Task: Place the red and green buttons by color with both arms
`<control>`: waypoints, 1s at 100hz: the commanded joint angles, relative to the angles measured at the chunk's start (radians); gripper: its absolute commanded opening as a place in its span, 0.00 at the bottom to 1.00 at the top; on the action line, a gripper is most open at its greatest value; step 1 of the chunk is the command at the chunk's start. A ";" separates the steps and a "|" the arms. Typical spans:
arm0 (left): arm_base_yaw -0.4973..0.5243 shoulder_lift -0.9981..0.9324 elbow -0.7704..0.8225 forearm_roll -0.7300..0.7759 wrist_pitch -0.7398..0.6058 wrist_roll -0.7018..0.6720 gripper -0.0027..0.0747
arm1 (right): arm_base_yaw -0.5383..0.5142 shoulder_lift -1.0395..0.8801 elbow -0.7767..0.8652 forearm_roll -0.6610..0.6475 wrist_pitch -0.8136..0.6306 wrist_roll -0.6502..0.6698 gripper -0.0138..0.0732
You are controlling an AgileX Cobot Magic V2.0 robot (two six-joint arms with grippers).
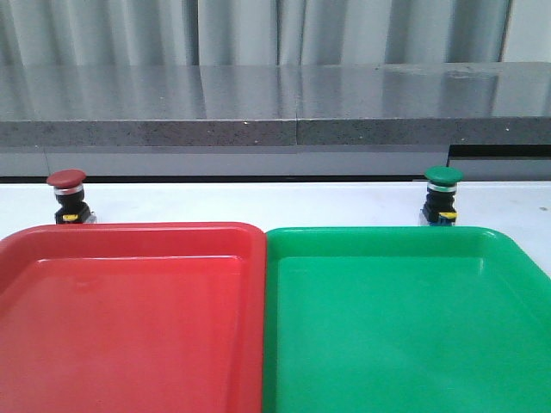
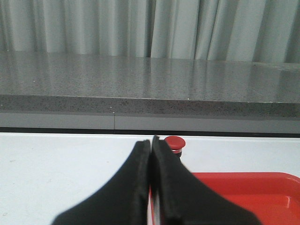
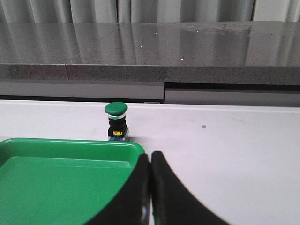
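Note:
The red button (image 1: 67, 196) stands upright on the white table behind the far left corner of the red tray (image 1: 129, 318). It also shows in the left wrist view (image 2: 175, 143), partly hidden behind my fingers. The green button (image 1: 442, 195) stands upright behind the green tray (image 1: 405, 327), and shows in the right wrist view (image 3: 116, 121). My left gripper (image 2: 151, 142) is shut and empty, near the red tray's left edge (image 2: 243, 187). My right gripper (image 3: 150, 156) is shut and empty, beside the green tray's right corner (image 3: 70, 173). Neither arm shows in the front view.
A grey stone ledge (image 1: 275, 107) with a curtain behind it runs along the table's far edge. The two trays lie side by side and touch at the middle of the table. White table surface (image 3: 234, 150) lies right of the green tray.

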 commanded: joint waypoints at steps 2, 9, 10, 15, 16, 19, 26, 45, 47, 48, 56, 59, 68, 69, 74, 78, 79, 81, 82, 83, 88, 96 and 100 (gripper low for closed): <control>0.002 0.009 0.043 -0.008 -0.079 -0.008 0.01 | -0.008 -0.023 -0.014 0.003 -0.079 -0.007 0.03; 0.002 0.009 0.043 -0.008 -0.079 -0.008 0.01 | -0.008 -0.023 -0.014 0.003 -0.079 -0.007 0.03; 0.002 0.009 0.043 -0.008 -0.079 -0.008 0.01 | -0.008 -0.023 -0.014 0.003 -0.079 -0.007 0.03; 0.002 0.009 0.043 -0.008 -0.079 -0.008 0.01 | -0.008 -0.023 -0.014 0.003 -0.079 -0.007 0.03; 0.002 0.009 0.043 -0.008 -0.079 -0.008 0.01 | -0.008 -0.023 -0.014 0.003 -0.079 -0.007 0.03; 0.002 0.009 0.043 -0.008 -0.079 -0.008 0.01 | -0.008 -0.023 -0.014 0.003 -0.079 -0.007 0.03; 0.002 0.009 0.043 -0.008 -0.079 -0.008 0.01 | -0.008 -0.023 -0.014 0.003 -0.079 -0.007 0.03; 0.002 0.009 0.003 -0.010 -0.065 -0.008 0.01 | -0.008 -0.023 -0.014 0.003 -0.079 -0.007 0.03; 0.002 0.009 -0.005 -0.012 -0.054 -0.008 0.01 | -0.008 -0.023 -0.014 0.003 -0.079 -0.007 0.03; 0.002 0.009 -0.013 -0.012 -0.043 -0.008 0.01 | -0.008 -0.023 -0.014 0.003 -0.079 -0.007 0.03; 0.002 0.023 -0.071 -0.018 0.026 -0.008 0.01 | -0.008 -0.023 -0.014 0.003 -0.079 -0.007 0.03; 0.002 0.032 -0.103 -0.019 0.056 -0.008 0.01 | -0.008 -0.023 -0.014 0.003 -0.079 -0.007 0.03; 0.002 0.079 -0.188 -0.020 0.154 -0.008 0.01 | -0.008 -0.023 -0.014 0.003 -0.079 -0.007 0.03; 0.002 0.083 -0.203 -0.020 0.168 -0.008 0.01 | -0.008 -0.023 -0.014 0.003 -0.079 -0.007 0.03; 0.002 0.120 -0.257 -0.023 0.213 -0.008 0.01 | -0.008 -0.023 -0.014 0.003 -0.079 -0.007 0.03; 0.002 0.156 -0.305 -0.023 0.243 -0.008 0.01 | -0.008 -0.023 -0.014 0.003 -0.079 -0.007 0.03; 0.002 0.169 -0.313 -0.024 0.254 -0.008 0.01 | -0.008 -0.023 -0.014 0.003 -0.079 -0.007 0.03; 0.002 0.182 -0.337 -0.024 0.273 -0.008 0.01 | -0.008 -0.023 -0.014 0.003 -0.079 -0.007 0.03; 0.002 0.196 -0.353 -0.024 0.279 -0.008 0.01 | -0.008 -0.023 -0.014 0.003 -0.079 -0.007 0.03; 0.002 0.203 -0.362 -0.024 0.292 -0.008 0.01 | -0.008 -0.023 -0.014 0.003 -0.079 -0.007 0.03; 0.002 0.256 -0.420 -0.024 0.338 -0.008 0.01 | -0.008 -0.023 -0.014 0.003 -0.079 -0.007 0.03; 0.002 0.355 -0.522 -0.026 0.414 -0.008 0.01 | -0.008 -0.023 -0.014 0.003 -0.079 -0.007 0.03; 0.002 0.407 -0.565 -0.026 0.454 -0.008 0.01 | -0.008 -0.023 -0.014 0.003 -0.079 -0.007 0.03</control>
